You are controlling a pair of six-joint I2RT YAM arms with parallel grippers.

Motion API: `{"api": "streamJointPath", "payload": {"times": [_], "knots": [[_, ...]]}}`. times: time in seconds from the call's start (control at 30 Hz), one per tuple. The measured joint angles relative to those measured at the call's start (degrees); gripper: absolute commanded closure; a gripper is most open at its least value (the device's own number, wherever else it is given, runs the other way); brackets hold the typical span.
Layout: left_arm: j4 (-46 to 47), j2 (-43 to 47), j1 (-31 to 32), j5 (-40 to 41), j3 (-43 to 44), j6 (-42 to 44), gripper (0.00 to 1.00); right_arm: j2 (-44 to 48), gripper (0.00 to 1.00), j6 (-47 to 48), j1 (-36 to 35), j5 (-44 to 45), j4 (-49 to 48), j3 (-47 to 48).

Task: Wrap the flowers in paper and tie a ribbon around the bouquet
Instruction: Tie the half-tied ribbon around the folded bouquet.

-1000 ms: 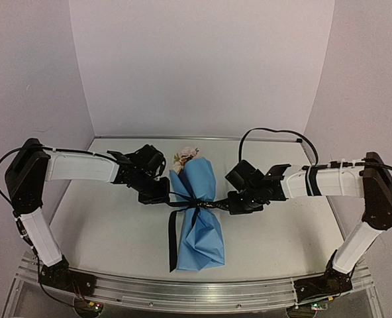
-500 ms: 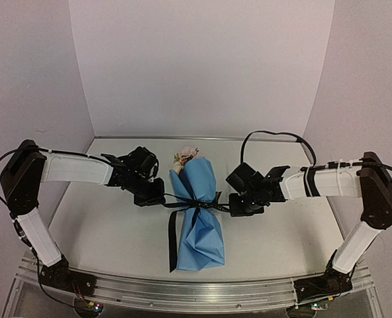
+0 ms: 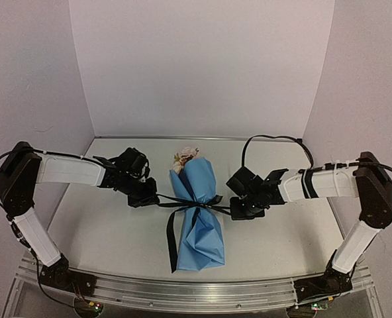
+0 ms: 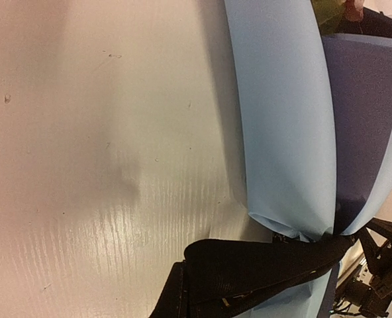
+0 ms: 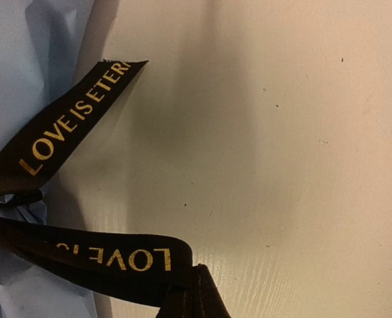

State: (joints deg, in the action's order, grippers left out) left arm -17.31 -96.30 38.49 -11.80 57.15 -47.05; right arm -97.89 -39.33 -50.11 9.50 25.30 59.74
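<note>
The bouquet [image 3: 197, 212] lies in the middle of the table, wrapped in light blue paper [image 4: 282, 119] whose navy inner face [image 4: 358, 119] shows in the left wrist view. The flowers [image 3: 186, 156] poke out of its far end. A black ribbon [image 3: 195, 203] with gold lettering [image 5: 70, 126] is knotted round the bundle's waist, and one tail [image 3: 171, 245] trails along its left side. My left gripper [image 3: 152, 197] is shut on the ribbon's left strand [image 4: 262, 265], just left of the bouquet. To the right, my right gripper [image 3: 236, 211] is shut on the other strand [image 5: 116, 258]. Both strands run taut.
The white table [image 3: 103, 232] is enclosed by white walls at the back and both sides. An aluminium rail [image 3: 196, 291] runs along the near edge. The right arm's black cable [image 3: 275, 138] loops above the table behind that arm.
My left gripper has moved left, away from the bouquet, drawing its ribbon strand out. The right gripper shifted slightly toward the near edge. The knot looks tighter.
</note>
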Motion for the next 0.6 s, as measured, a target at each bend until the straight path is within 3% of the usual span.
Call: {"api": "streamJointPath", "payload": {"times": [0.6], "knots": [[3.2, 1.1, -4.3, -4.4, -4.1, -1.4, 1.00, 0.0, 1.00, -1.8, 0.0, -0.6, -2.2, -2.1]]}}
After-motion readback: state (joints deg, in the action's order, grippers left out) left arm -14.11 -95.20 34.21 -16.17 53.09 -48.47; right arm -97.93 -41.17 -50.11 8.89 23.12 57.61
